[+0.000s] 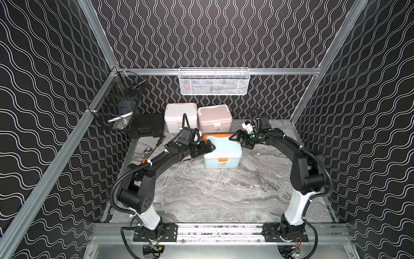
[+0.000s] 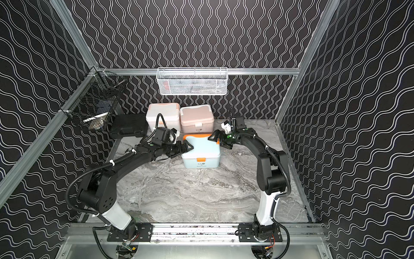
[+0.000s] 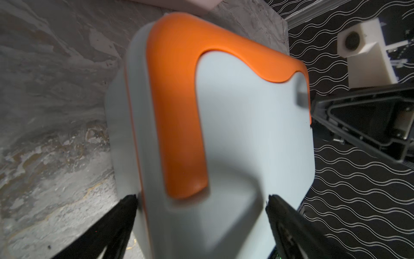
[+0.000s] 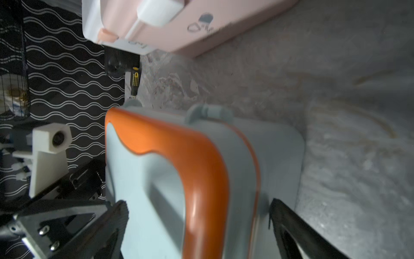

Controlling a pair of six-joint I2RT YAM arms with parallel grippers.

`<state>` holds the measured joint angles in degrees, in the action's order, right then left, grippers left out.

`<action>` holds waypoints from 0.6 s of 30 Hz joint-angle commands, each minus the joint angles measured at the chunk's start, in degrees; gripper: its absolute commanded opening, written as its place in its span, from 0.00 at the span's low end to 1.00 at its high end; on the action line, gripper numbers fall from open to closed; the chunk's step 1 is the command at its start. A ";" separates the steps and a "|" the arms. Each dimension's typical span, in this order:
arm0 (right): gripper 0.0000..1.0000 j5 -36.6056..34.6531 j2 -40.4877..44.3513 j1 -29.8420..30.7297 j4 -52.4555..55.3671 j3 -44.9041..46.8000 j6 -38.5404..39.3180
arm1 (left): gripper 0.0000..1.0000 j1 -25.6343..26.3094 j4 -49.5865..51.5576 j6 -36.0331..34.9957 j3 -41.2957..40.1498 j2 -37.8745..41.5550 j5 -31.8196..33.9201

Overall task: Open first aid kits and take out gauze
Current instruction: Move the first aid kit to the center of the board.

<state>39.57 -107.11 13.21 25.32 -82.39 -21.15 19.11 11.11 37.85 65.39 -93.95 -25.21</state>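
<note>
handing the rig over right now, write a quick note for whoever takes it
Left gripper: open, jaws straddling the left end of the light blue kit; contact unclear.
Right gripper: open, straddling that kit's right end the same way.
Things: the light blue kit stands mid-table, lid shut, orange latch facing the front. The white kit and pink kit sit side by side at the back wall, both shut. No gauze in view.
Done: no kit opened yet.
Left: unlatch and open all three kits and take out the gauze.
</note>
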 commanded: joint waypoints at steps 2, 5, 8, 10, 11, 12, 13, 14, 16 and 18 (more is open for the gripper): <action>0.98 2.94 7.29 1.97 -3.35 7.81 -3.05 | 0.95 0.01 -1.16 1.13 -3.93 5.45 -1.18; 0.98 2.40 12.61 5.48 -3.71 14.16 -5.16 | 0.95 0.04 0.97 0.32 -7.73 10.56 0.49; 0.98 -1.03 18.81 10.41 -2.32 21.35 -5.03 | 0.97 -0.11 4.69 -1.01 -10.63 15.48 3.80; 0.99 -3.02 22.51 11.78 -1.38 25.19 -5.84 | 0.98 -0.41 7.66 -2.02 -11.74 17.84 6.78; 1.00 -4.36 24.11 11.80 -0.19 26.85 -6.07 | 0.99 -0.82 9.50 -2.44 -12.07 18.92 8.32; 1.00 -6.11 25.62 11.83 1.36 28.03 -5.82 | 0.99 -1.36 11.18 -2.79 -12.36 20.18 9.74; 1.00 -7.78 26.90 11.82 2.92 28.61 -5.54 | 0.99 -1.82 12.43 -2.99 -12.54 21.06 10.57; 1.00 -9.41 28.11 11.79 4.57 28.86 -5.25 | 0.99 -2.45 13.93 -3.12 -12.72 22.24 11.40; 1.00 -12.66 29.36 11.75 7.74 27.62 -4.60 | 0.99 -3.24 16.31 -3.18 -13.13 24.71 12.64; 1.00 -15.71 29.42 11.75 10.97 24.37 -4.00 | 0.99 -3.44 18.86 -2.51 -13.57 27.83 13.55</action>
<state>30.04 -78.24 24.93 31.20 -55.51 -26.09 16.01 24.53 35.94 52.25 -69.17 -14.59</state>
